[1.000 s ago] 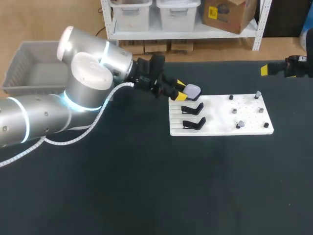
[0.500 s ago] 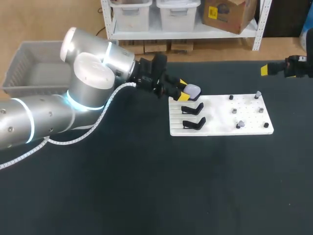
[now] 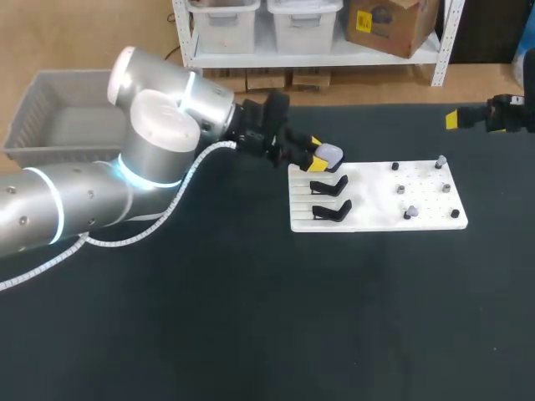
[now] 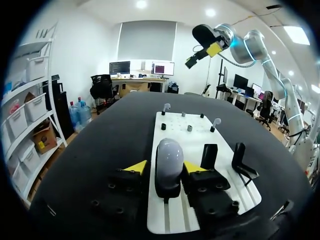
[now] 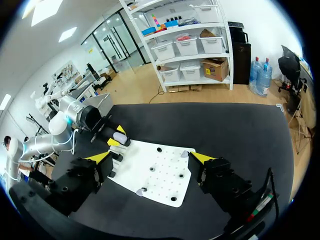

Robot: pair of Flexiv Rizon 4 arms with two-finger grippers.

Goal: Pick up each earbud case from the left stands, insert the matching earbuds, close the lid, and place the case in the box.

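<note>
A lavender earbud case [image 3: 331, 154] sits on the far-left black stand of the white board [image 3: 376, 219]. My left gripper [image 3: 314, 154] is level with it, its fingers on either side. In the left wrist view the case [image 4: 168, 155] stands between the yellow tips: one tip is against it and the other a narrow gap away, so the gripper [image 4: 165, 167] is open. Two more black stands [image 3: 330, 185] [image 3: 333, 210] are empty. Small earbuds [image 3: 407, 213] sit on pegs at the board's right end. My right gripper [image 3: 453, 119] hangs wide open and empty beyond the board's far right corner.
A grey box [image 3: 50, 117] stands at the table's far left, behind my left arm. In the right wrist view the board [image 5: 165, 185] lies ahead of and below the open right gripper [image 5: 150, 157].
My left arm has edged a little to the right, farther around the case, and its fingers have drawn closer together. The right arm has not moved.
</note>
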